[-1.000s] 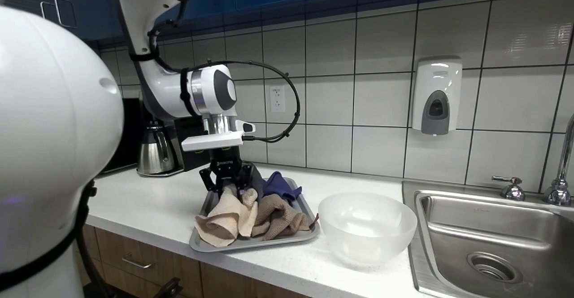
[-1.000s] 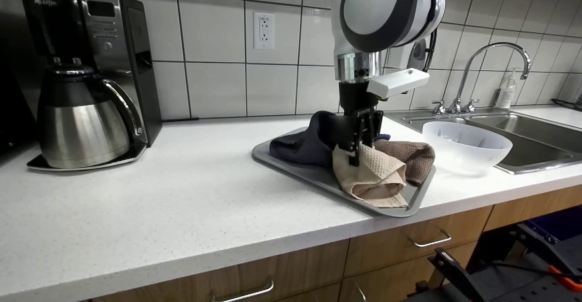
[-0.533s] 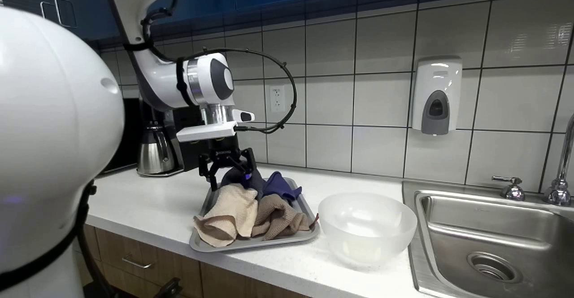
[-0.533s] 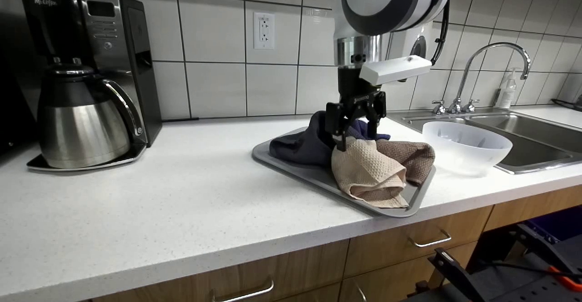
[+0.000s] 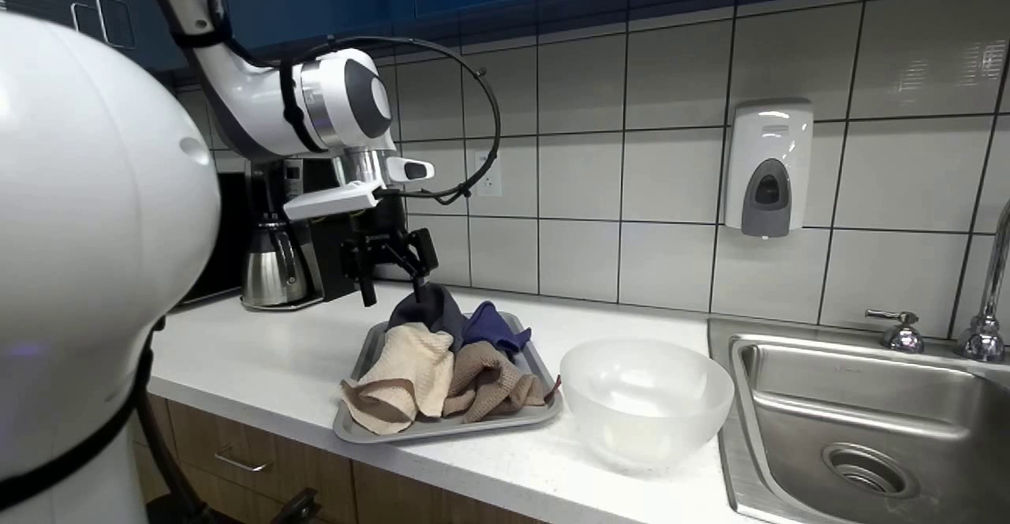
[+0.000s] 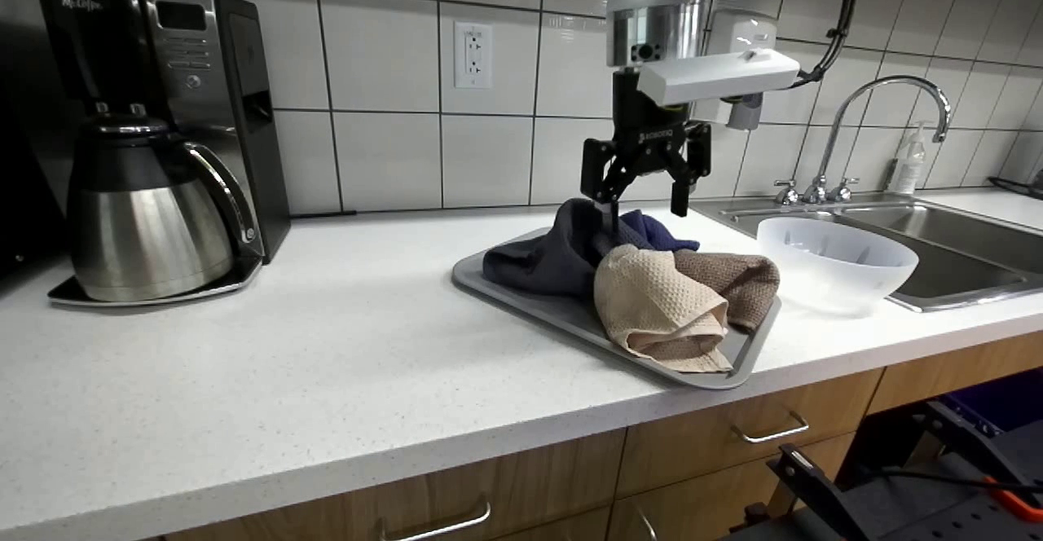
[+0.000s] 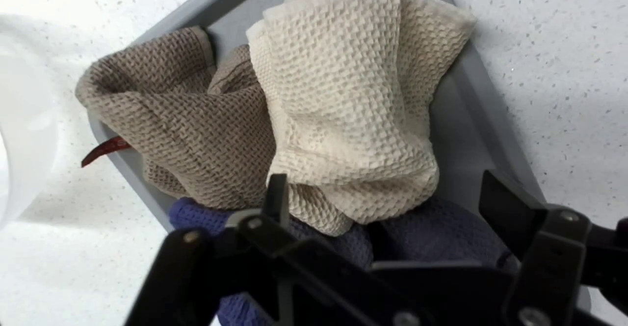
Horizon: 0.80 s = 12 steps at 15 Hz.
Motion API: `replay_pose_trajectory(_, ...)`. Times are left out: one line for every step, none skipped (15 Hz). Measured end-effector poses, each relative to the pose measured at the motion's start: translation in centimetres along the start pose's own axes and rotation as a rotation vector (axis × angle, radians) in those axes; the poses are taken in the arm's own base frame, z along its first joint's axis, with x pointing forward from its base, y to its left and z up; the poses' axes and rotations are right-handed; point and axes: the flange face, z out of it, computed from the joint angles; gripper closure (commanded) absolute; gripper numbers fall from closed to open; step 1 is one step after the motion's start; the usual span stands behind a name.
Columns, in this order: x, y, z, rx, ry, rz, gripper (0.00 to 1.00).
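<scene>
My gripper (image 6: 644,222) hangs open above the grey tray (image 7: 466,124), its fingers wide apart with nothing between them. In the wrist view the cream cloth (image 7: 343,85) lies just beyond the fingertips, bunched on the tray. Beside it is a brown cloth (image 7: 196,124), with a dark red sliver (image 7: 105,149) poking out from under it. A dark grey-blue cloth (image 6: 542,256) sits at the back of the tray, beneath the gripper; one fingertip overlaps it in both exterior views, and I cannot tell whether they touch. A blue cloth (image 5: 493,327) is at the back corner, partly hidden by the gripper in the wrist view.
A frosted bowl (image 5: 647,398) stands beside the tray, close to the steel sink (image 5: 852,398) with its faucet (image 6: 880,93). A coffee maker (image 6: 236,93) with a steel carafe (image 6: 155,231) is on the counter's far side. The tiled wall (image 5: 584,169) runs behind.
The gripper's fingers were down at the cream cloth; they have spread and lifted clear. The cream cloth stays on the tray, slightly settled, and the arm has risen.
</scene>
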Motion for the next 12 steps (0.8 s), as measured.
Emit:
replay_pose_trajectory(-0.4,0.1,-0.5,-0.004,0.003,0.021,0.00)
replay_pose_trajectory(-0.8,0.1,-1.0,-0.007,0.005,0.040,0.00)
replay_pose_trajectory(-1.2,0.2,-1.5,-0.010,0.007,0.058,0.00)
replay_pose_trajectory(-1.6,0.2,-1.9,-0.010,0.008,0.073,0.00)
replay_pose_trajectory(-2.0,0.2,-2.2,-0.007,0.006,0.082,0.00)
replay_pose_trajectory(-2.4,0.3,-2.5,-0.004,0.003,0.089,0.00)
replay_pose_trajectory(-2.8,0.4,-2.7,-0.005,-0.002,0.093,0.00)
replay_pose_trajectory(-3.2,0.5,-2.9,-0.006,-0.006,0.098,0.00)
replay_pose_trajectory(-3.7,0.7,-3.1,-0.008,-0.011,0.103,0.00)
replay_pose_trajectory(-4.1,0.9,-3.3,-0.009,-0.015,0.110,0.00)
replay_pose_trajectory(-4.5,1.1,-3.6,-0.009,-0.016,0.115,0.00)
replay_pose_trajectory(-4.9,1.3,-3.8,-0.011,-0.015,0.120,0.00)
